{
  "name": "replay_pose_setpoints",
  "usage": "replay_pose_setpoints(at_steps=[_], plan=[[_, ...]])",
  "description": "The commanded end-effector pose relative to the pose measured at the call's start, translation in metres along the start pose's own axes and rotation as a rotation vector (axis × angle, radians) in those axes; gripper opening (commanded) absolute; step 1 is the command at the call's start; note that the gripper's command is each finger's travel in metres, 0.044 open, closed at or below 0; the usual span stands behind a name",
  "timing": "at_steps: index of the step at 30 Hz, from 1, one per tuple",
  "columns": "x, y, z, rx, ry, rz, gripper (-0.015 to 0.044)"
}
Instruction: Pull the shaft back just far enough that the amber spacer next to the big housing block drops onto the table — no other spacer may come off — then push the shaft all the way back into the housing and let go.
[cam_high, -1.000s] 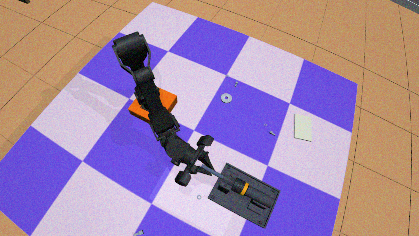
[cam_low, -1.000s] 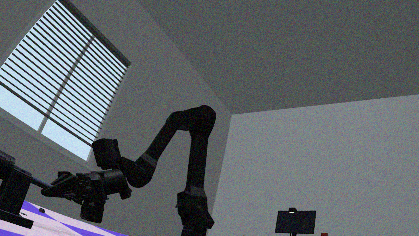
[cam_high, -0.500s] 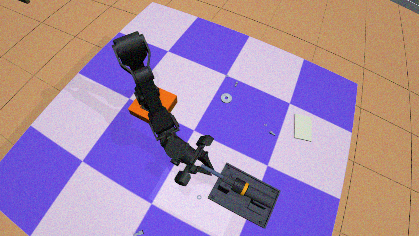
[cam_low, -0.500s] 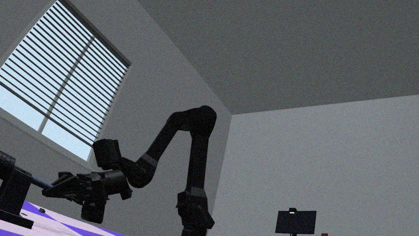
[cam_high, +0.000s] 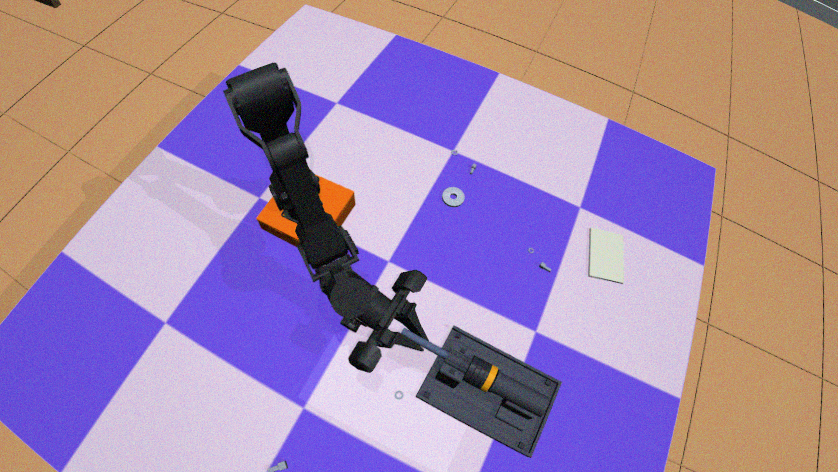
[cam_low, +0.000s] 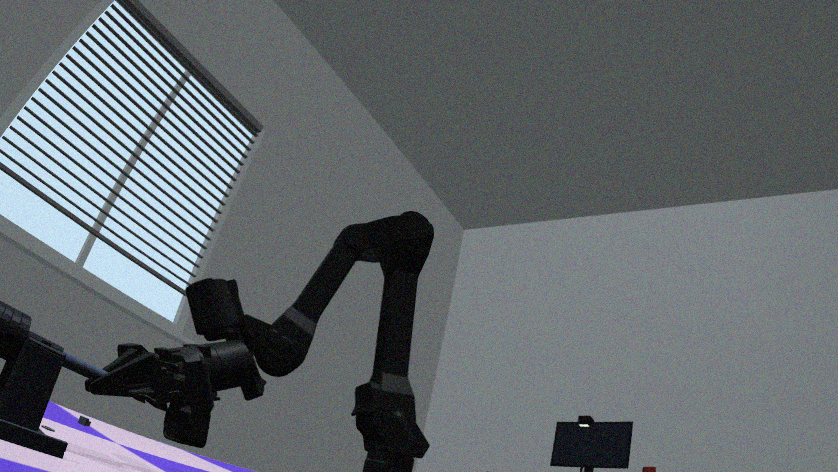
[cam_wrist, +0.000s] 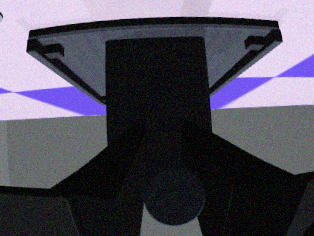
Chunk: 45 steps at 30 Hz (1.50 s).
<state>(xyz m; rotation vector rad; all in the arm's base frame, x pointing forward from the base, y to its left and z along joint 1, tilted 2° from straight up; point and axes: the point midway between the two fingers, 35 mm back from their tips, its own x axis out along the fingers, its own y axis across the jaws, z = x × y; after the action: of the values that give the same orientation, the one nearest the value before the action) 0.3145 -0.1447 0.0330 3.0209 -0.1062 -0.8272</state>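
My gripper (cam_high: 423, 345) (cam_low: 99, 379) is shut on the blue-grey shaft (cam_high: 439, 350) (cam_low: 82, 365) (cam_wrist: 175, 198), whose round end shows between the dark fingers in the wrist view. The shaft runs through the upright support (cam_low: 29, 381) (cam_wrist: 157, 85) towards the big dark housing block (cam_high: 524, 395). The amber spacer (cam_high: 489, 378) sits around the shaft line against the housing. Dark spacers (cam_high: 476, 369) (cam_low: 12, 322) sit beside it on the support side. Whether any gap separates the amber spacer from the housing is too small to tell.
The dark base plate (cam_high: 431, 391) (cam_low: 35, 440) (cam_wrist: 82, 62) carries the fixture. A small ring (cam_high: 398, 395) lies beside it. An orange box (cam_high: 337, 198) is under the arm. A large washer (cam_high: 453, 204), small bolts and a pale pad (cam_high: 606, 256) lie farther away.
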Motion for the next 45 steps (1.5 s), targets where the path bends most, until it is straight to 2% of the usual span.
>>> replay_pose_setpoints(at_steps=[1, 45], plan=[[-0.0005, 0.0001, 0.0006, -0.006, -0.001, 0.001, 0.0000], [-0.0039, 0.0002, 0.0027, -0.006, -0.002, 0.001, 0.0000]])
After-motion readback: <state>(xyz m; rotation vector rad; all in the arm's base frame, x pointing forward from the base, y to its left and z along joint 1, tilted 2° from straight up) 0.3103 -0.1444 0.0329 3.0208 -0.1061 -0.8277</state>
